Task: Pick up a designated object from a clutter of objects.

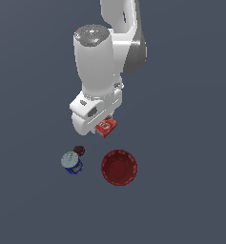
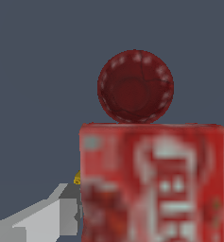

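Filling the wrist view, the red box (image 2: 152, 182) sits clamped in the gripper (image 1: 103, 127), lifted clear above the bowl (image 1: 119, 167) and can (image 1: 72, 163), and could slip and fall among them if the grip is shallow.

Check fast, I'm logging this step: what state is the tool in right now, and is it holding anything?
Tool: closed on the small flat red rectangular box with white lettering, lifted above the floor, apart from the round red bowl.

Red bowl (image 1: 119, 167), blue can (image 1: 72, 163) near below; also a small dark red round thing by the can and a small yellow object on the floor.
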`<state>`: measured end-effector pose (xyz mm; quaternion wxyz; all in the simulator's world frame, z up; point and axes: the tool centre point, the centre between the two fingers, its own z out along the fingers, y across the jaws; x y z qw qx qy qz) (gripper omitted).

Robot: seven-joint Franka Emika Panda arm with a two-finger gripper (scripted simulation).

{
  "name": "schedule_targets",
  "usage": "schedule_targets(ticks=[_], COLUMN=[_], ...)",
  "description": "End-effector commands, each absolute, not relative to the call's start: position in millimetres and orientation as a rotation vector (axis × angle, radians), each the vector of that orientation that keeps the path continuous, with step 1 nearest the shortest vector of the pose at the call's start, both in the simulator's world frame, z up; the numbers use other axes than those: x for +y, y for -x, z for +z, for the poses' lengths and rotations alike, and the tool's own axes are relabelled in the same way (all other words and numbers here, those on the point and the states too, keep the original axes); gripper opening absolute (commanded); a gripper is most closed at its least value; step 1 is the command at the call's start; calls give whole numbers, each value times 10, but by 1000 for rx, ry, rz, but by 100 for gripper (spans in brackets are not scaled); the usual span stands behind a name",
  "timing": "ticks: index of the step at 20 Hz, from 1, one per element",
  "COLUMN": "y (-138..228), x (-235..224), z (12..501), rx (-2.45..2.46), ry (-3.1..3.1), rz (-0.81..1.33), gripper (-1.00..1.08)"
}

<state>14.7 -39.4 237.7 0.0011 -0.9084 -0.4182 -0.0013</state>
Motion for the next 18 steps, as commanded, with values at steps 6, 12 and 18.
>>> schedule_targets(ticks=[6, 12, 18], y=[-459, -676, -833], x=[-744, -971, -1126], z=[2922, 3273, 3514], rx=[-1313, -1313, -1313], ry=[2852, 2853, 2854], rz=[-1, -1, 0], gripper=[-100, -100, -100])
